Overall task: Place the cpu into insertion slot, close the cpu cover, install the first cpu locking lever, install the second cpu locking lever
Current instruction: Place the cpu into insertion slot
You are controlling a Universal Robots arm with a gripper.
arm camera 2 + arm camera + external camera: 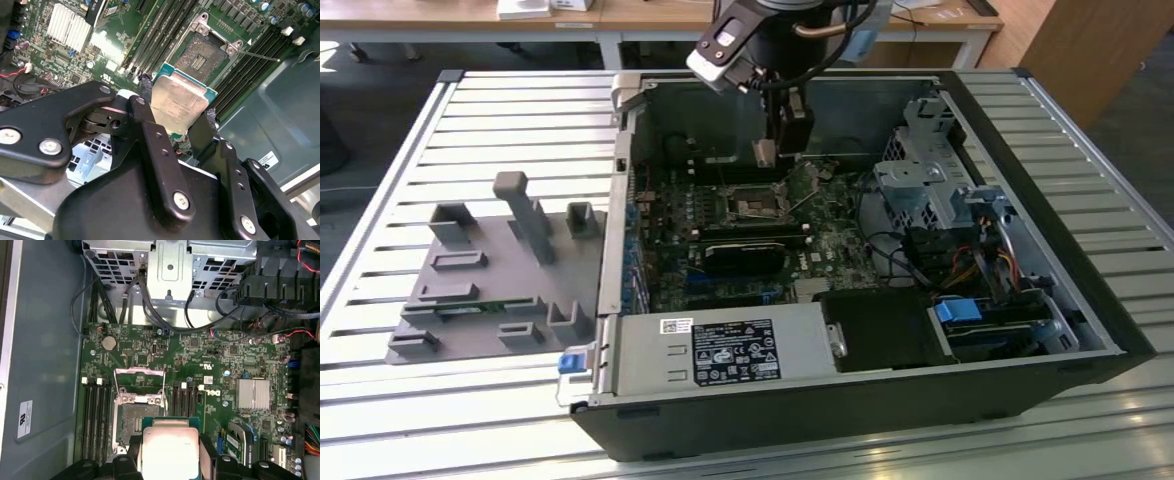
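Observation:
My gripper (778, 150) hangs inside the open computer case, shut on the cpu (765, 153) by two opposite edges. In both wrist views the cpu (177, 102) (169, 450) is a tan-silver square held flat between the black fingers (145, 90). It hovers above the board, just off to one side of the insertion slot (134, 422) (202, 56) (757, 206). The slot lies uncovered, its dark contact field showing. The cpu cover (140, 385), a silver windowed frame, is swung open beside the slot. A thin wire lever (260, 56) sticks out from the slot's corner.
Black memory slots (97, 415) flank the socket on both sides. A long black card (747, 255), a power supply (714, 350) and a metal drive cage (921, 180) with cables crowd the case. A silver heatsink (253, 395) sits on the board. A grey fixture (494, 270) lies on the slatted table.

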